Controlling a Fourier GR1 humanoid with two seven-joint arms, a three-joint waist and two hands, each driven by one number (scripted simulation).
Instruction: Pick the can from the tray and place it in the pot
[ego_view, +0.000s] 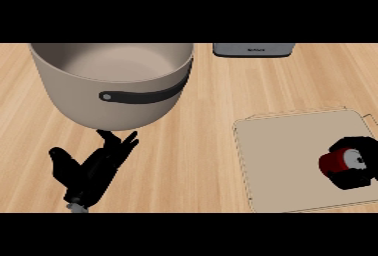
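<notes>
Step in hand, as judged: grasp on the can (341, 163), which lies on its side on the tray (295, 150) near the tray's right edge, well apart from the pot (111, 85) up and left of the tray; to do it well, lift straight clear of the tray before carrying across, then bring the can above the pot's rim and lower it inside. Right hand (354, 162) sits over the tray's right edge with its fingers curled round the can. Left hand (88, 172) rests well left of the tray, just below the pot, fingers straight and spread, holding nothing.

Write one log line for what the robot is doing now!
stage: grasping | right hand: curled round red can on beige flat tray | left hand: open, resting near big beige pot | can not in pot
</notes>
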